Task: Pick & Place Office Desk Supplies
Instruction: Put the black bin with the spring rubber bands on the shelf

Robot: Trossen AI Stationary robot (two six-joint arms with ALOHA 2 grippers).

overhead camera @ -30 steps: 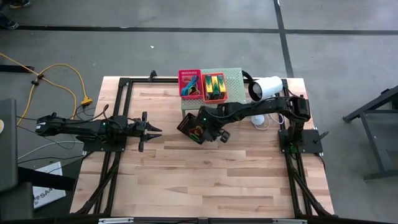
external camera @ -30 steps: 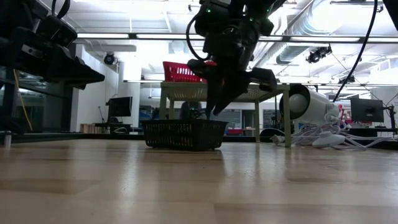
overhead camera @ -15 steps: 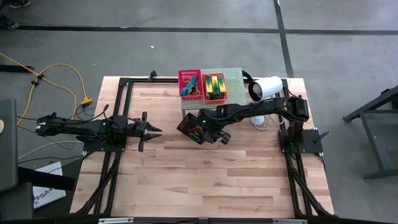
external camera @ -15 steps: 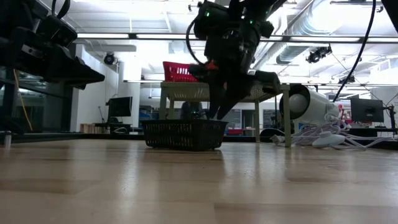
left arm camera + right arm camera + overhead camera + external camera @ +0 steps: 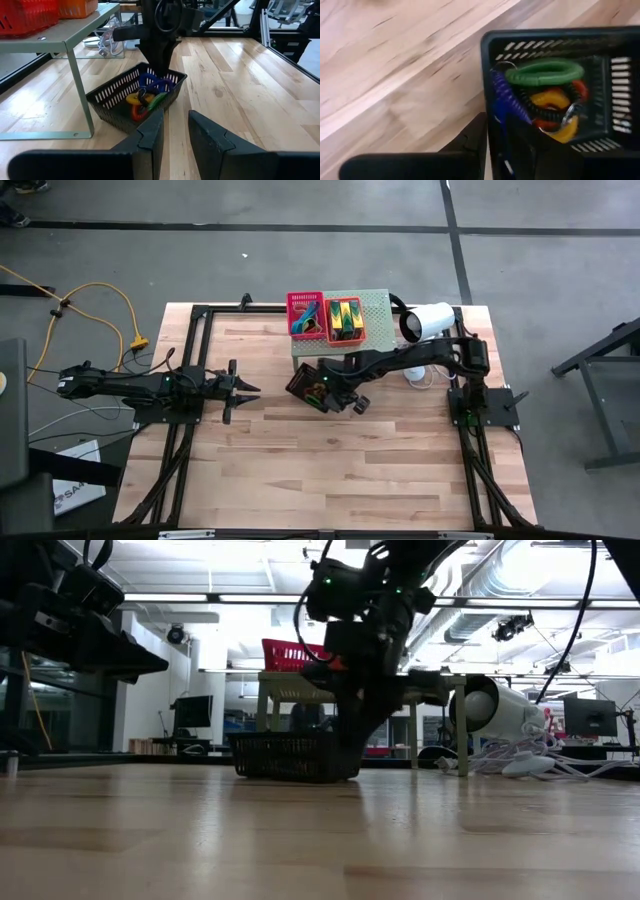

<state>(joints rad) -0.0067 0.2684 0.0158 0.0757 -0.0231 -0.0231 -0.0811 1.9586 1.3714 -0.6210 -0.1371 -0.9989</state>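
Note:
A black slotted basket (image 5: 306, 384) stands on the table in front of the pale-green shelf (image 5: 377, 304). It holds green (image 5: 545, 72), blue (image 5: 506, 97), red and yellow coil loops. My right gripper (image 5: 324, 386) points down into it at the wall facing the table's right side and is still slightly open there; it also shows in the low view (image 5: 350, 735). A red basket (image 5: 305, 315) and an orange basket (image 5: 345, 318) with yellow-and-green pieces stand on the shelf. My left gripper (image 5: 175, 127) waits, open and empty, at the table's left. My right gripper has the basket's wall (image 5: 489, 92) near a corner, one finger (image 5: 470, 142) outside and one (image 5: 522, 145) inside. The fingers come from above, pointing down. The blue loop runs down beside the inner finger. The basket stands level on the table.
A white cylindrical device (image 5: 425, 320) lies at the shelf's right, its cables (image 5: 530, 762) on the table beside it. The shelf's legs (image 5: 80, 95) stand close behind the black basket. Bare wood lies toward the near edge.
My right gripper has gone down into the black basket at its right wall, and its fingers, still slightly open, are on either side of the wall. The basket stays on the table.

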